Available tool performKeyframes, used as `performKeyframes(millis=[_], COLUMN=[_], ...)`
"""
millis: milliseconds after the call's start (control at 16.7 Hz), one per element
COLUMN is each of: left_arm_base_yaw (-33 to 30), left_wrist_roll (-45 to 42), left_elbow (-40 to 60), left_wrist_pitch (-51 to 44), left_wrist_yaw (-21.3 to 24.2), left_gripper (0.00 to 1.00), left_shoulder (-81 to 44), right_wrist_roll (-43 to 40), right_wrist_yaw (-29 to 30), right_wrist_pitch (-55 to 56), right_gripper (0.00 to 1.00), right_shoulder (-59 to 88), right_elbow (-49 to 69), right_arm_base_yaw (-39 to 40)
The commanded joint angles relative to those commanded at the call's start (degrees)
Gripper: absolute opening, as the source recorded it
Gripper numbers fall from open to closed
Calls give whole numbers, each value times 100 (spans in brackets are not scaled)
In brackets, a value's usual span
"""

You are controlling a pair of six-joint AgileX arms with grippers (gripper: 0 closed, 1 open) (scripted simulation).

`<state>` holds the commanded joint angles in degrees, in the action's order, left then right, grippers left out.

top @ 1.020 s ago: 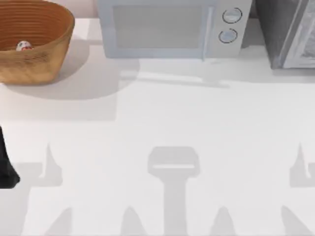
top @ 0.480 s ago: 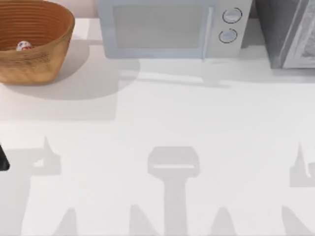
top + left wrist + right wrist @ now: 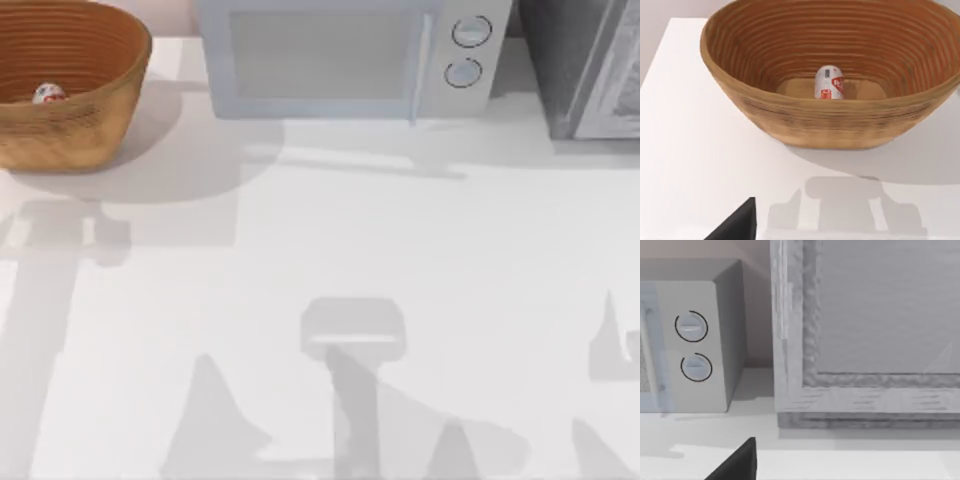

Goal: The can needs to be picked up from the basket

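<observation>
The orange-brown woven basket stands at the table's far left corner. Inside it the small can rests on the basket floor. In the left wrist view the basket is close ahead and the can, with its red-and-white label, stands upright near the middle of the bottom. A black part of my left gripper shows at that view's edge, short of the basket's near wall and above the table. A black part of my right gripper faces the back right of the table.
A grey-white microwave stands along the back, its two round knobs to the right of its door. A grey box fills the back right corner. Arm shadows lie across the white tabletop.
The dark piece of my left arm at the top view's left edge has left the picture. Its shadow has shifted up the table toward the basket. Can and basket stay put.
</observation>
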<state>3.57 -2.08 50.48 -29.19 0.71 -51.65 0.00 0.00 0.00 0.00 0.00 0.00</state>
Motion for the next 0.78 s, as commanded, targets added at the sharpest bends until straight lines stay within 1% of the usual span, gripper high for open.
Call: performKeyframes(millis=[540,780], left_arm_base_yaw=[93,118], left_wrist_roll=[-200,-269], left_elbow=[5593,7932], left_wrist_pitch=[-2922,-4069], left_wrist_yaw=[369,537], left_gripper=[100,100], left_shoulder=[-5346,-7512], right_wrist_roll=[0,0], right_wrist_yaw=[0,0], right_wrist_pitch=[0,0], right_gripper=[100,100], right_shoulder=[0,0], right_elbow=[0,0], right_arm_base_yaw=[0,0])
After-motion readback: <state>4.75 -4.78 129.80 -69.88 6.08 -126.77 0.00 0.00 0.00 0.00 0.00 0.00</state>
